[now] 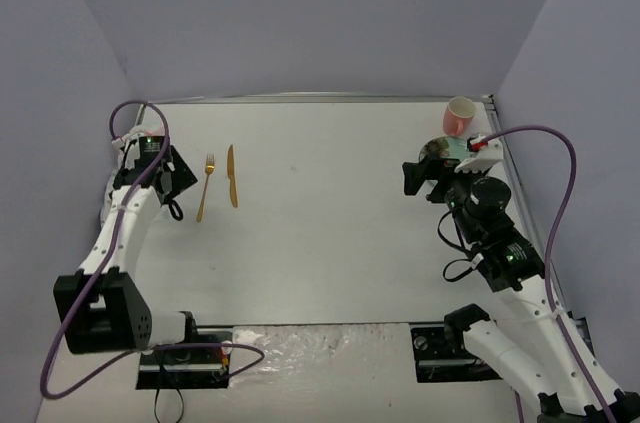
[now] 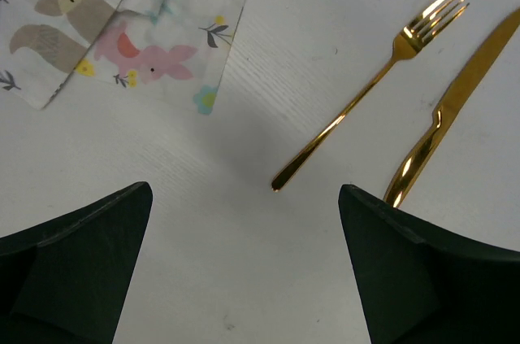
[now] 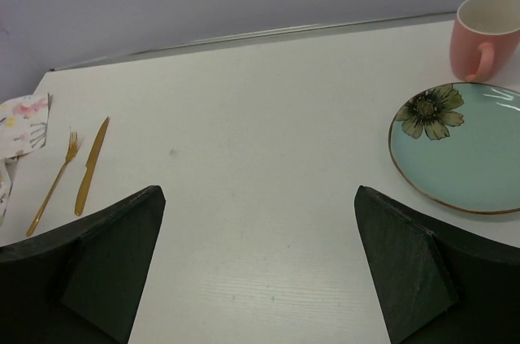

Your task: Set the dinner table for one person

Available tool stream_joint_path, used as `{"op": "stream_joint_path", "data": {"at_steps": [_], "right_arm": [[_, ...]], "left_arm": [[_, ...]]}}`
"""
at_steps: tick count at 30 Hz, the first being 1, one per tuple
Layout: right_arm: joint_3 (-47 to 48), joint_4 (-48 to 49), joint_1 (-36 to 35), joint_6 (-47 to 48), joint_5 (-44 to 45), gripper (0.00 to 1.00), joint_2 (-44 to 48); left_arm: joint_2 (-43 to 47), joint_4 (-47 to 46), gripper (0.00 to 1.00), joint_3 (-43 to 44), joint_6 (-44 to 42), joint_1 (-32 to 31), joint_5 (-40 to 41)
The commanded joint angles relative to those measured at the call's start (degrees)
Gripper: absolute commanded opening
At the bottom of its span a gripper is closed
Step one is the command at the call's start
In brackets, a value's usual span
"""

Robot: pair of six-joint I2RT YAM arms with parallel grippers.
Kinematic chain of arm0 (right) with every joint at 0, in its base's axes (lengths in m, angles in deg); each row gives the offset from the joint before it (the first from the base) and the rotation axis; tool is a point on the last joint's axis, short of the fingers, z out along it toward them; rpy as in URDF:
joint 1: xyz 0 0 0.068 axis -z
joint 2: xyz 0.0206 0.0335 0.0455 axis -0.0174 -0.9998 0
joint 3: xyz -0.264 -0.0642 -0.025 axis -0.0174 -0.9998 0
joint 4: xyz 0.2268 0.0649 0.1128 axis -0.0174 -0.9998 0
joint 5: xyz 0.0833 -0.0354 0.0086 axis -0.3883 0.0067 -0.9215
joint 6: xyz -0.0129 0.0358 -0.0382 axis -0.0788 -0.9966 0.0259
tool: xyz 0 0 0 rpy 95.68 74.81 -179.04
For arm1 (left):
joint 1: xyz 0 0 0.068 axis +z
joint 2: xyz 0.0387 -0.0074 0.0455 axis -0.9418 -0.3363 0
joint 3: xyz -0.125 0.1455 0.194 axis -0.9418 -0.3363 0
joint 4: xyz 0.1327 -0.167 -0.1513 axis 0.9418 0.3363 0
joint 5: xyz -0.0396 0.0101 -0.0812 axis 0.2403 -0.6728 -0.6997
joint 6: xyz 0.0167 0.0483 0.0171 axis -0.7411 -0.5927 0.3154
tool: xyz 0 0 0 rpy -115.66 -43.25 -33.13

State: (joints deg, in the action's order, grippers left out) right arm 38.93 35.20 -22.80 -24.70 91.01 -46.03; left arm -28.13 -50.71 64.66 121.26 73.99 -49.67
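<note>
The dinner table [image 1: 320, 233] is a wide white top. On its left lie a gold fork [image 1: 205, 188] [image 2: 366, 92] and a gold knife [image 1: 232, 176] [image 2: 455, 100], side by side and apart. My left gripper [image 1: 176, 185] [image 2: 245, 189] hovers open just left of the fork's handle, with nothing between its fingers. A teal plate [image 3: 463, 157] with a flower print and a pink mug [image 1: 459, 116] [image 3: 486, 35] stand at the far right. My right gripper [image 1: 413, 178] [image 3: 260, 191] is open and empty over bare table, left of the plate [image 1: 437, 150], which the right arm partly hides.
A floral-printed cloth [image 2: 122, 19] [image 3: 20, 128] lies crumpled at the far left, mostly hidden under the left arm in the top view. Purple walls close in the table on three sides. Cables loop beside both arms.
</note>
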Motion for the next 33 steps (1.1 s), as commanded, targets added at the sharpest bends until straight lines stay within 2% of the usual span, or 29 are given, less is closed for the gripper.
{"op": "stream_joint_path", "data": {"at_steps": [1, 6, 17, 22, 27, 33], "right_arm": [[0.3, 4.22, -0.26, -1.0, -4.21, 1.0, -2.23], [-0.16, 4.48, -0.26, -0.63, -6.62, 1.0, -3.91], [-1.28, 5.3, -0.26, -0.07, -8.73, 1.0, -6.04], [-1.54, 5.82, -0.26, 0.31, -9.98, 1.0, -7.36], [-1.73, 5.98, -0.26, 0.09, -10.67, 1.0, -8.33], [-1.89, 5.98, -0.26, -0.47, -11.34, 1.0, -8.45]], "left_arm": [[-10.24, -5.38, 0.97, 10.64, 3.8, 5.45, -3.42], [-16.33, -7.93, 0.97, 15.14, 5.18, 8.82, -3.87], [-30.67, -11.61, 0.97, 27.4, -2.31, 9.75, -10.43], [-35.07, -11.5, 0.97, 33.3, -5.99, 8.96, -8.52], [-40.94, -8.65, 0.97, 40.15, -13.09, 5.47, -2.34], [-47.44, -5.14, 0.97, 47.45, -13.55, 4.18, 0.37]]}}
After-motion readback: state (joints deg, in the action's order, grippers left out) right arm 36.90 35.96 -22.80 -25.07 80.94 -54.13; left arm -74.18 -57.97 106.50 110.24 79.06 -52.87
